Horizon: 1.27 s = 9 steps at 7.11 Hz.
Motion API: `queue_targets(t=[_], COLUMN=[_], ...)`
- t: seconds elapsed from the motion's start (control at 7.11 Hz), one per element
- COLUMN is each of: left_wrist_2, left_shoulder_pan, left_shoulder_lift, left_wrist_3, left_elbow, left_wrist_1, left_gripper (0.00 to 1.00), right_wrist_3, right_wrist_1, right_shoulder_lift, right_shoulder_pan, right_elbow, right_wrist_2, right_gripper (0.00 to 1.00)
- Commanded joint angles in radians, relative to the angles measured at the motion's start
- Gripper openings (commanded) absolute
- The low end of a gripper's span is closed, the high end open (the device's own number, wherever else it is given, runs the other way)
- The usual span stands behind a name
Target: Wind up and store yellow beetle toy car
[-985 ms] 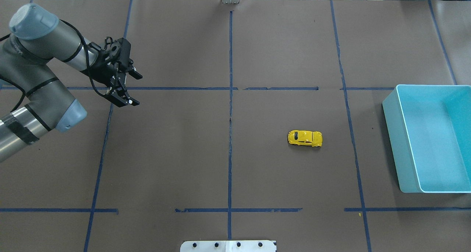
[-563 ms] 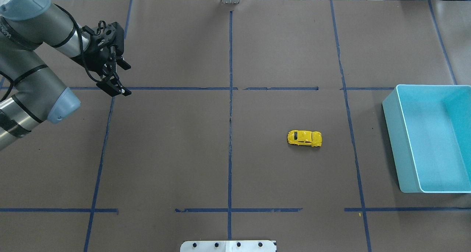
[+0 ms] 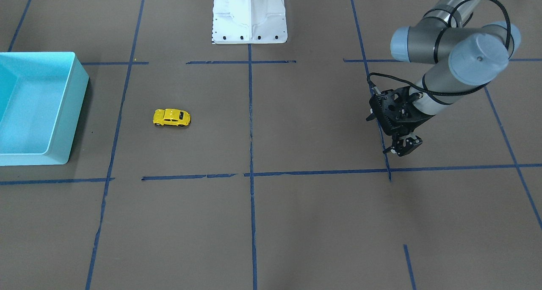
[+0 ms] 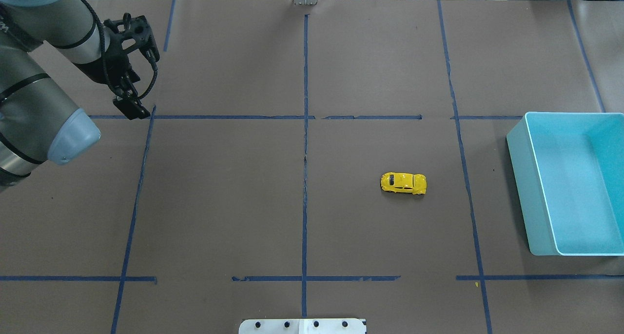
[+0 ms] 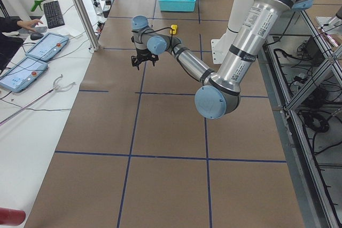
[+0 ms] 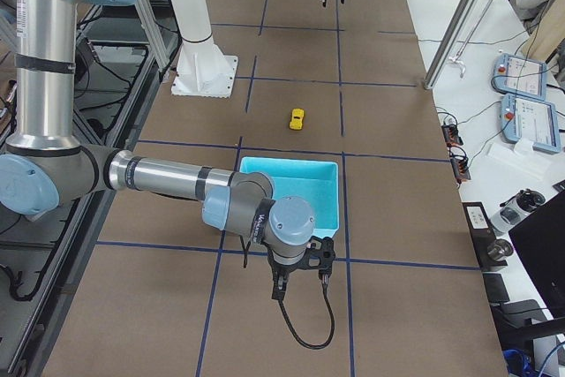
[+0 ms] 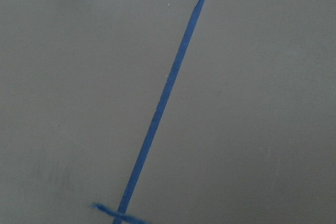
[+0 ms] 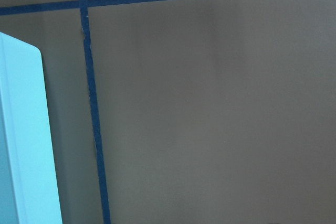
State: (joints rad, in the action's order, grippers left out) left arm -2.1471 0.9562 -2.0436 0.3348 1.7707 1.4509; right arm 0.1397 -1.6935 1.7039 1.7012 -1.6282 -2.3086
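Observation:
The yellow beetle toy car [image 4: 403, 183] stands on its wheels on the brown table, right of centre and left of the turquoise bin [image 4: 522, 178]. It also shows in the front view [image 3: 171, 117] and the right side view [image 6: 297, 118]. My left gripper [image 4: 132, 108] hangs open and empty over the far left of the table, far from the car; it also shows in the front view [image 3: 404, 148]. My right gripper [image 6: 300, 282] shows only in the right side view, beside the bin's outer end [image 6: 291, 218]. It is open.
The bin [image 3: 72, 108] is empty. Blue tape lines [image 4: 305, 129] divide the brown table cover. The robot's white base plate [image 3: 249, 15] is at the near edge. Operator desks with tablets [image 6: 525, 77] lie along the far side.
My left arm has drawn back up and to the left, away from the car, and its gripper has turned. The car has not moved.

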Motion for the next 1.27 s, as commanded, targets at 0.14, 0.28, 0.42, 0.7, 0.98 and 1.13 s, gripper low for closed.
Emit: queue_targets(t=[0.14,0.28,0.42,0.7,0.98,1.13], left_wrist_2=[0.072,0.064,0.062,-0.044,-0.143,-0.173], left_shoulder_pan=[0.132,0.183,0.231,0.352,0.430,0.456], left_shoulder_lift=[-0.001,0.008,0.038,0.140,0.282,0.368], left_wrist_3=[-0.412,-0.451,-0.451,-0.442,-0.444,-0.444], left_elbow=[0.035,0.023,0.020,-0.043,-0.100,-0.102], left_wrist_1=[-0.156,-0.158,-0.159,-0.123,0.056,0.106], left_gripper=[1.00,1.00,1.00,1.00,1.00,1.00], right_wrist_3=[-0.003,0.004,0.006,0.008,0.008,0.008], right_wrist_1=[0.002,0.003,0.005,0.002,0.000,0.000], right_shoulder_lift=[-0.013,-0.030,-0.062,-0.064,-0.064,-0.073], right_shoulder_pan=[-0.002,-0.008,-0.056,-0.168,-0.256,-0.326], right_elbow=[-0.002,-0.037,-0.088,-0.203,-0.284,-0.326], right_wrist_2=[0.000,0.001,0.035,0.087,0.103,0.107], right_gripper=[1.00,1.00,1.00,1.00,1.00,1.00])
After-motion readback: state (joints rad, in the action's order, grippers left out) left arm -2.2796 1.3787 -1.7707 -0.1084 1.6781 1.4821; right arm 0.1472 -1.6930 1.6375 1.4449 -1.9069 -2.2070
